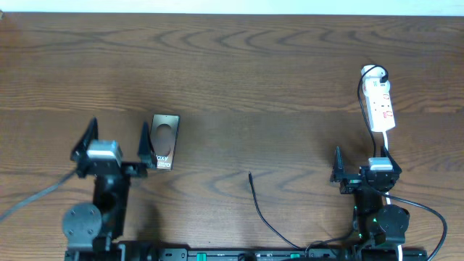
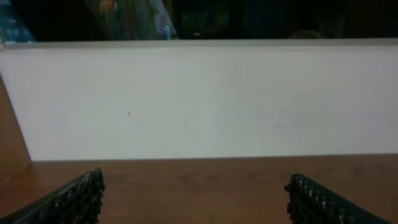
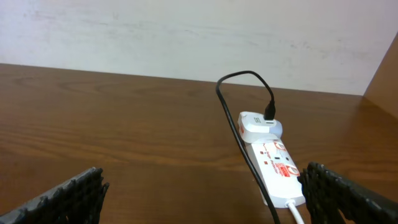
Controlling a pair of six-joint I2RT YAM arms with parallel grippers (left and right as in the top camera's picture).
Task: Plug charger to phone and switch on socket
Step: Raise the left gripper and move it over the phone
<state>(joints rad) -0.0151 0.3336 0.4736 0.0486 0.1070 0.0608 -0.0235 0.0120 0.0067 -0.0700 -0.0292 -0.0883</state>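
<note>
Both claws gape wide and empty: the left gripper [image 1: 117,139] moves high above the table, and the right gripper [image 3: 202,180] faces the socket [image 1: 380,107]. The charger [image 1: 251,181] lies loose mid-table, tip well apart from the phone. By my reckoning, plugging in and switching on both remain.

Even, soft indoor light; wrist views slightly blurred, overhead sharper.

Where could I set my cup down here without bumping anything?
The wide bare wood between the phone and the power strip, beyond the black cable, is free. Crowded near the left arm and right arm.
</note>
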